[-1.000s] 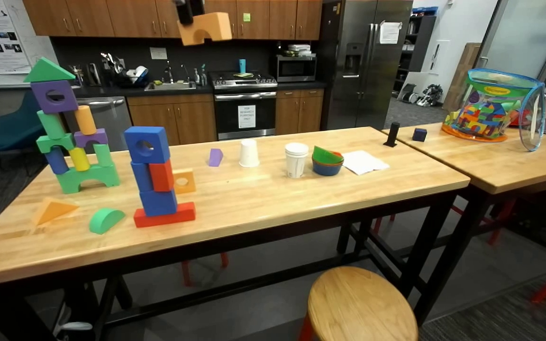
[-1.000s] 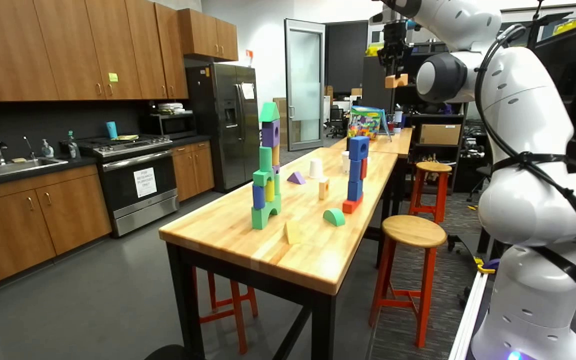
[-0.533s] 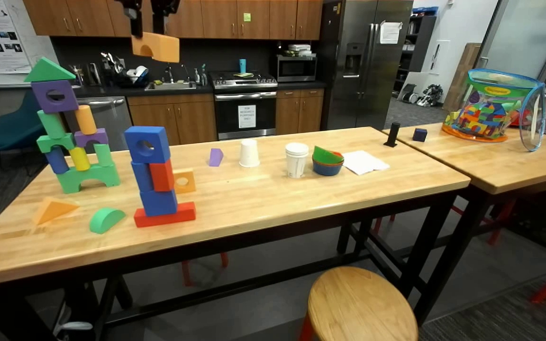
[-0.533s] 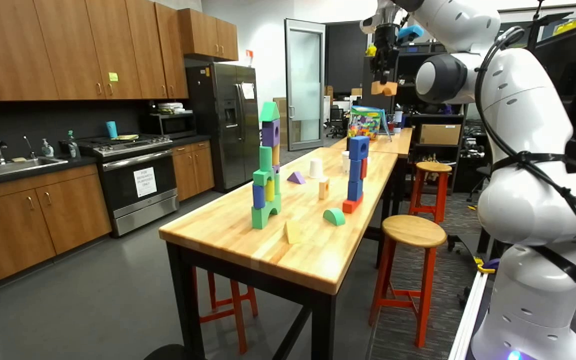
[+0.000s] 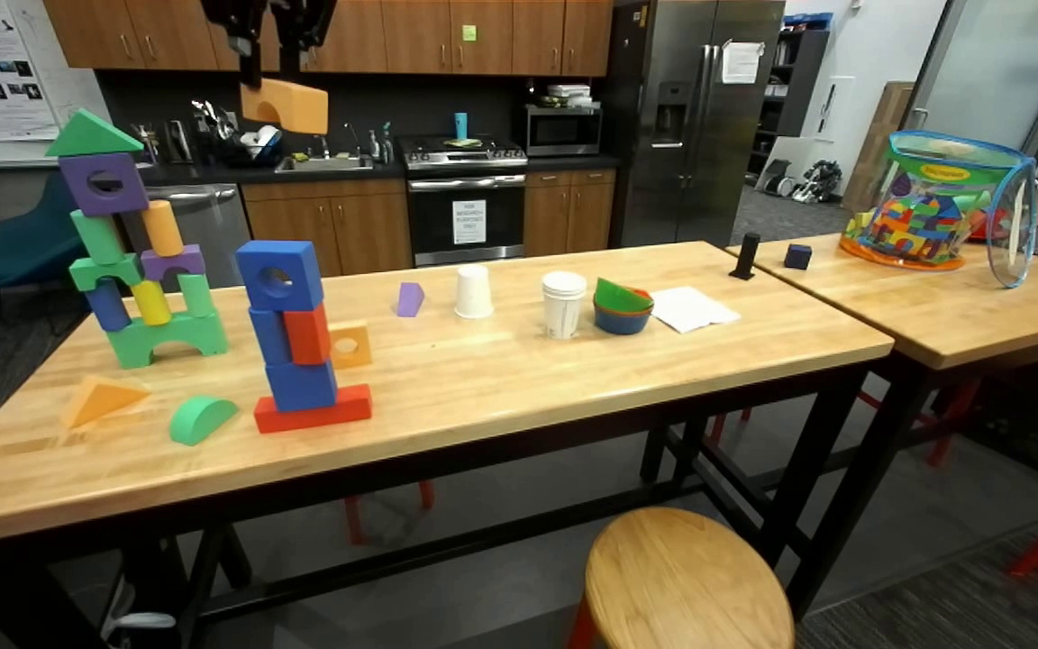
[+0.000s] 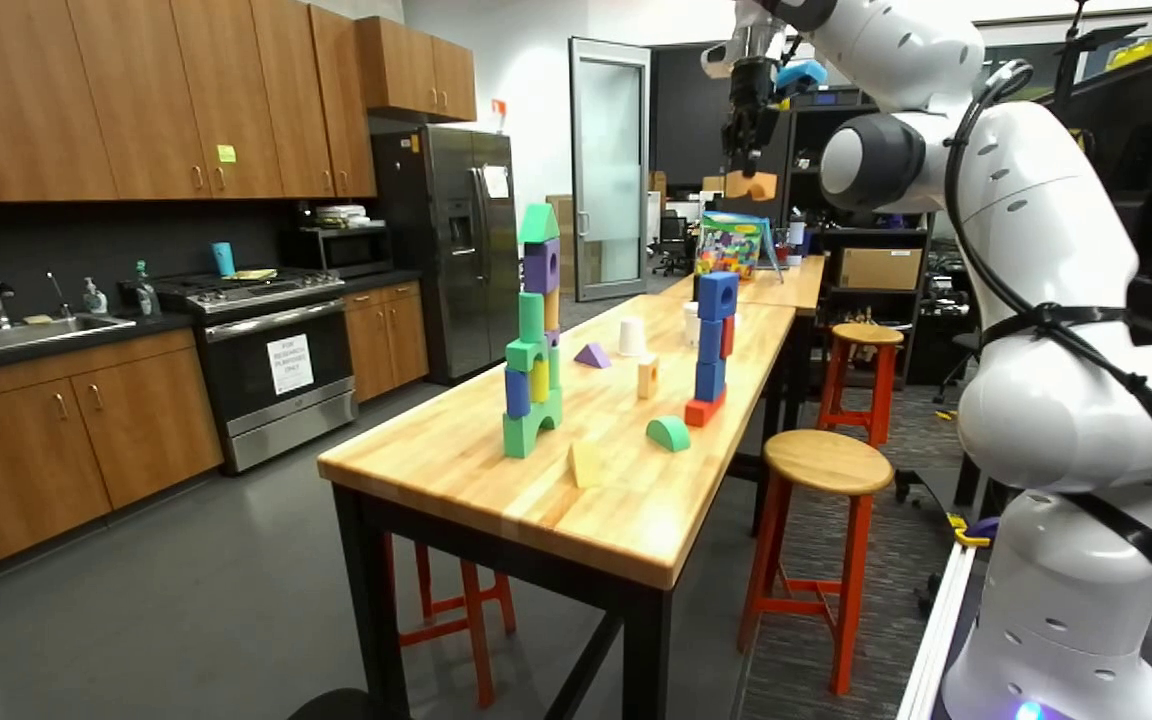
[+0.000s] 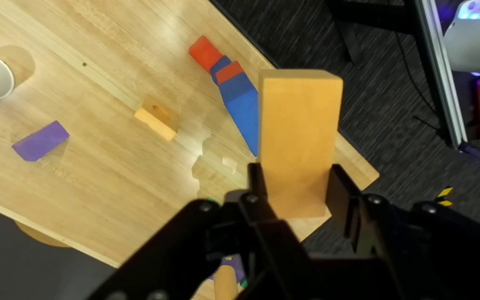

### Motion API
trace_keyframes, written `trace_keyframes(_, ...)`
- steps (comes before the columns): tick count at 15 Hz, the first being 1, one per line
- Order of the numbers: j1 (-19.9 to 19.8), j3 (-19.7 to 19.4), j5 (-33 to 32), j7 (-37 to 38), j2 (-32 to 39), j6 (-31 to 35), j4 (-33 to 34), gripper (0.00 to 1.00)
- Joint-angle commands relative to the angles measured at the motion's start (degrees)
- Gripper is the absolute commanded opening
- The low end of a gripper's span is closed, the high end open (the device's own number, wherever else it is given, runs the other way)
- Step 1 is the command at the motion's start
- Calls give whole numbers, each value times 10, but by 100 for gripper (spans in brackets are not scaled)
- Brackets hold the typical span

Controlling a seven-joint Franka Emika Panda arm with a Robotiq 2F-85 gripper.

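In wrist view, the black two-finger gripper (image 7: 295,183) is pinching an orange foam-looking arch block (image 7: 300,133) midair by opp. flat sides, prob. since parallel faces are giving even grip, while a blue-and-red block tower (image 7: 241,100) is standing at its 10 o'clock.

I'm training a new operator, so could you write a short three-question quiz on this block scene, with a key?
1. Short answer: what colour is the block held in the gripper, and what is cut into it?
2. True or false: a red bar forms the base of the mostly blue tower.
3. Multiple choice: which piece tops the multicoloured tower? A) a purple arch; B) a green triangle; C) a red cylinder.

Key:
1. Orange, with an arched cutout.
2. True.
3. B.
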Motion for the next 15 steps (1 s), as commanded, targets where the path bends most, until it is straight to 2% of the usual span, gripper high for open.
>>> trace_keyframes(1, 39, -9, -51, -46, 12, -2, 14, 15)
trace_keyframes(4, 63, -13, -81, -77, 17, 4, 12, 15)
trace_keyframes(8, 72, -10, -76, -84, 18, 5, 7, 15)
trace_keyframes(9, 68, -8, -67, -69, 19, 1, 4, 40)
trace_keyframes(15, 69, -8, -67, -74, 20, 1, 4, 40)
